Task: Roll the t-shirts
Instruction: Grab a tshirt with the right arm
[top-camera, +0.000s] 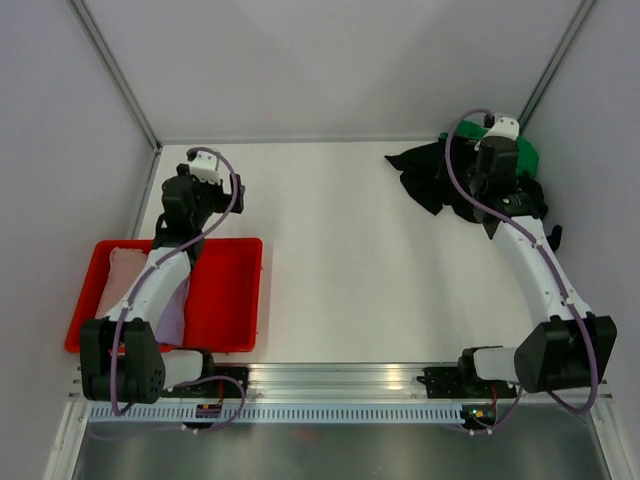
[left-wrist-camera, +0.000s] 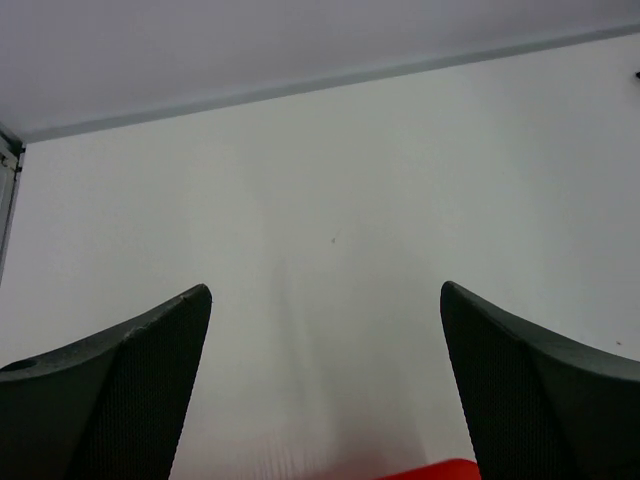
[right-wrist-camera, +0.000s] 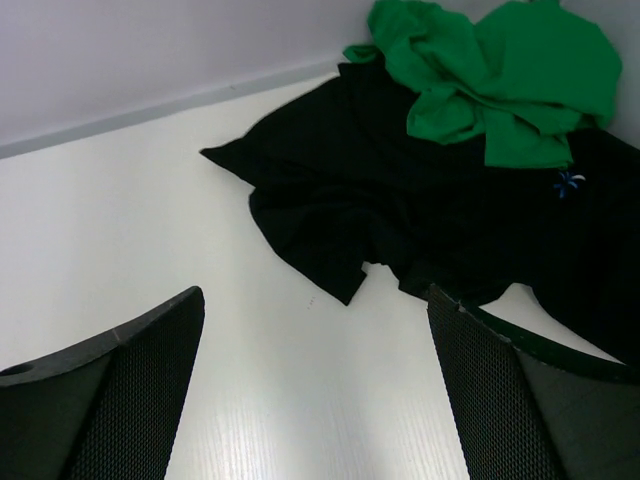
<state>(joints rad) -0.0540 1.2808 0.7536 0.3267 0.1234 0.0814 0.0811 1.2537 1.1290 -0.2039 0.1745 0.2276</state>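
Observation:
A black t-shirt (top-camera: 425, 175) lies crumpled at the back right of the table, with a bright green t-shirt (top-camera: 527, 152) bunched behind it in the corner. My right gripper (top-camera: 490, 165) hovers over the black shirt. In the right wrist view it (right-wrist-camera: 315, 300) is open and empty, above bare table just short of the black shirt's (right-wrist-camera: 400, 200) near edge; the green shirt (right-wrist-camera: 500, 80) lies on top further back. A pale pink shirt (top-camera: 122, 270) and a lilac shirt (top-camera: 172, 315) lie in the red tray. My left gripper (top-camera: 195, 190) is open and empty (left-wrist-camera: 325, 300) over the tray's far edge.
The red tray (top-camera: 230, 300) sits at the front left; its rim shows at the bottom of the left wrist view (left-wrist-camera: 430, 470). Pale walls with metal posts (top-camera: 115, 70) enclose the white table (top-camera: 330, 250) at the back and sides.

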